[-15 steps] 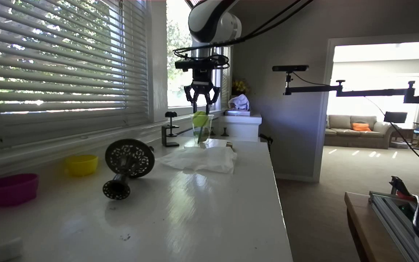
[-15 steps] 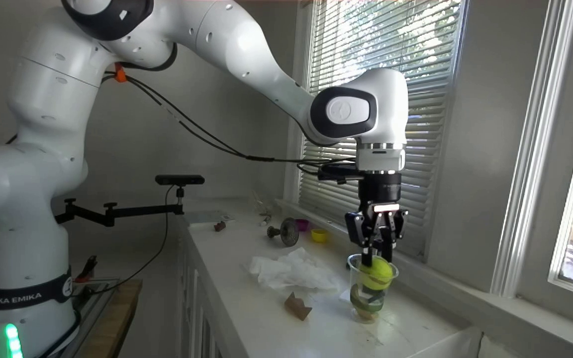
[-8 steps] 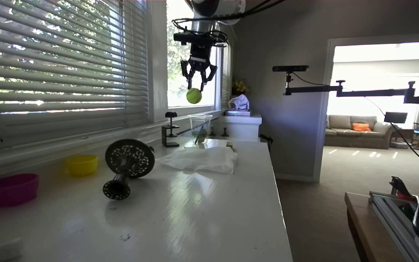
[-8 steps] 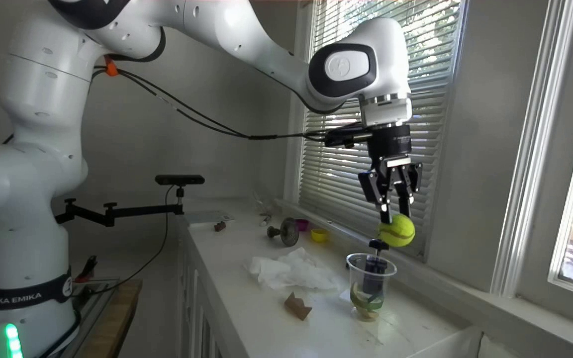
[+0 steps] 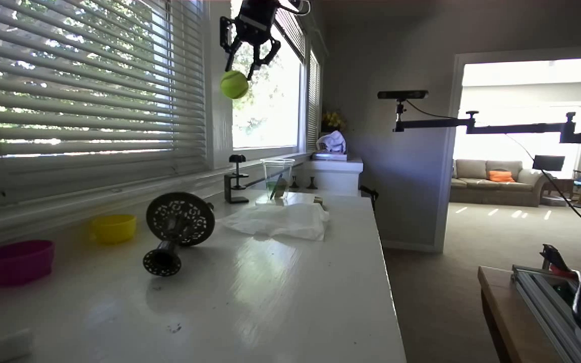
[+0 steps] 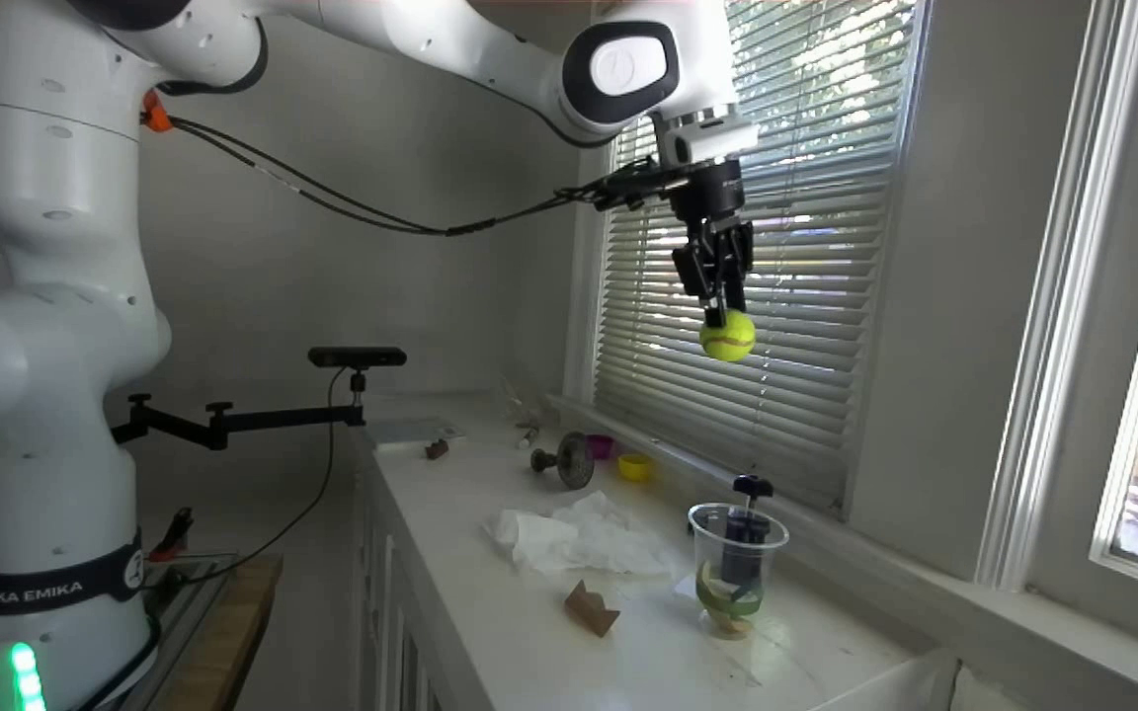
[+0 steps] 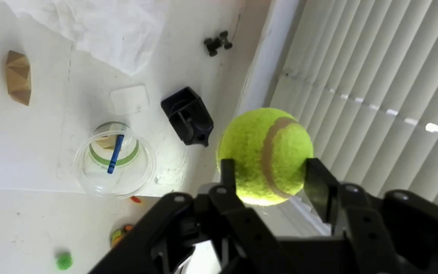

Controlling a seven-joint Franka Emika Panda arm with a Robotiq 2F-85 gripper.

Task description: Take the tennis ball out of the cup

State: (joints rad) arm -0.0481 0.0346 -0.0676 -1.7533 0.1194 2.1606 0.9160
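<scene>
Tennis ball [image 7: 264, 150]: out of the cup [image 6: 712, 568], in midair in both exterior views, my gripper [image 7: 270, 165] clenched on it. Cup stands upright on the counter [image 5: 295, 302] below, well apart from the ball, blue stick [image 7: 115, 154] inside. I see a black clamp [image 7: 188, 116] near the cup, also crumpled white sheet [image 6: 579, 538], brown folded piece [image 6: 592, 607]. Farther along: dark perforated stand [image 5: 182, 224] on its side, yellow bowl [image 5: 114, 229], magenta bowl [image 5: 19, 263].

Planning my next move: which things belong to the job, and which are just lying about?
For the job: gripper, tennis ball, clear cup.

Lying about: yellow bowl, magenta bowl, perforated dark object, white crumpled sheet, brown folded piece, black clamp.
</scene>
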